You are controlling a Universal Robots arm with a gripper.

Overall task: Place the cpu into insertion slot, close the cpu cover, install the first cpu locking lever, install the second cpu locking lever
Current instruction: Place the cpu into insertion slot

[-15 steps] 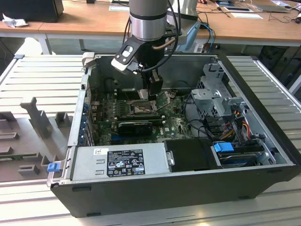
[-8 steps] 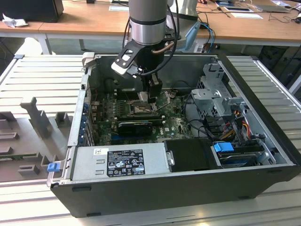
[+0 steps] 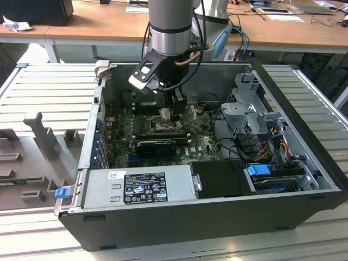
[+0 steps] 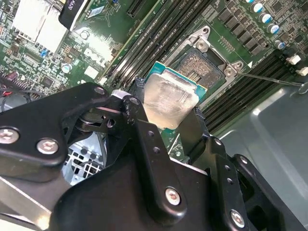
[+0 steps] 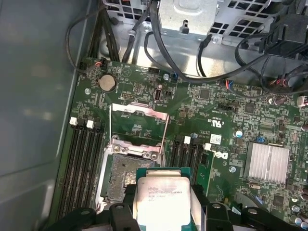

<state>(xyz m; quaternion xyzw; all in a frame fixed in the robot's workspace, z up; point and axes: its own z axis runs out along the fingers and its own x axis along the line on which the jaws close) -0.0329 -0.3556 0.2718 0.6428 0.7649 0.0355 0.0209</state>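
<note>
The arm (image 3: pixel 169 27) reaches straight down into the open case (image 3: pixel 179 223), wrist vertical, with the gripper (image 3: pixel 176 113) low over the board (image 3: pixel 202 144). In both wrist views the gripper (image 4: pixel 167 115) clamps the cpu (image 4: pixel 171 98) by two opposite edges, metal top facing the cameras. The cpu (image 5: pixel 161 199) hangs just above the board, overlapping one side of the slot (image 5: pixel 122 175) and not seated in it. The slot (image 4: pixel 202 67) lies bare, its dark contacts showing. The cover (image 5: pixel 138 108) is swung open beyond the slot.
</note>
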